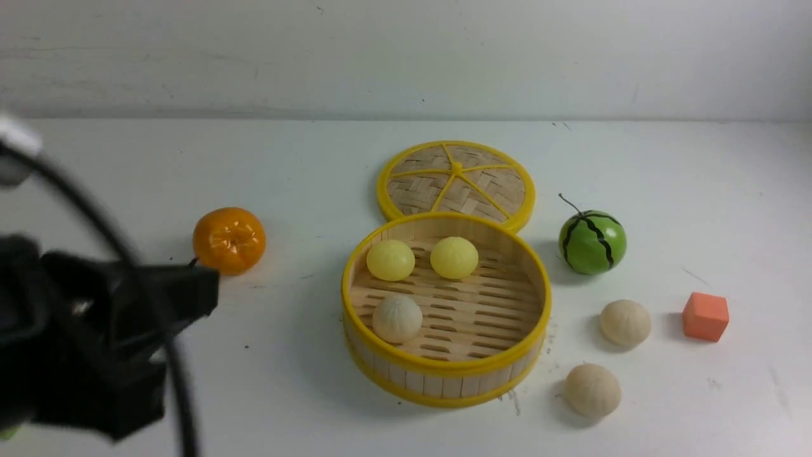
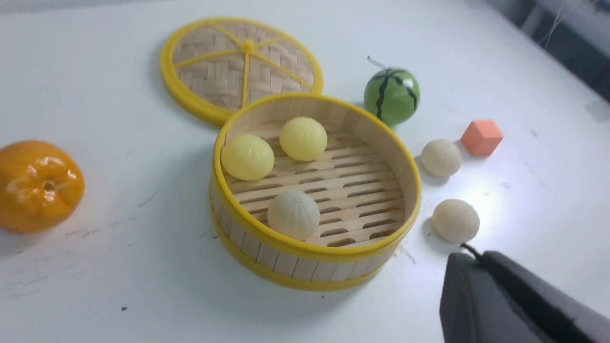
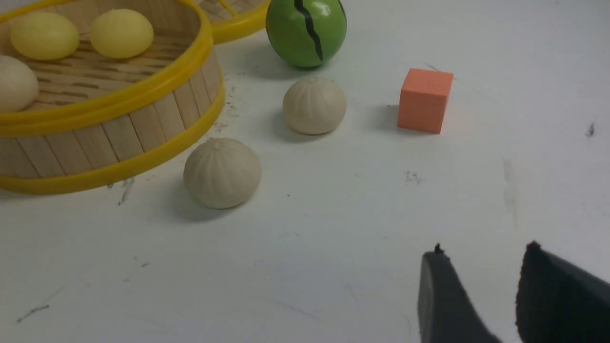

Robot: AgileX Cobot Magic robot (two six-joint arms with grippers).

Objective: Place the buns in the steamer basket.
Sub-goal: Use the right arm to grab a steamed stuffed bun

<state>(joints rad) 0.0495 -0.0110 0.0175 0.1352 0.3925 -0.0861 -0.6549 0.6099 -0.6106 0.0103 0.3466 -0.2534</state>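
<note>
The steamer basket stands mid-table. Inside it lie two smooth yellow buns and one pleated beige bun. Two more pleated buns rest on the table to its right, one further back and one nearer. My left gripper hovers left of the basket, in front of the orange, shut with nothing in it. In the left wrist view its closed tips show together. My right gripper is open and empty over bare table, near the two loose buns; the front view does not show it.
The flat woven lid lies behind the basket, touching its rim. A glossy orange sits to the left. A green watermelon ball and a small orange-red cube sit to the right, close to the loose buns.
</note>
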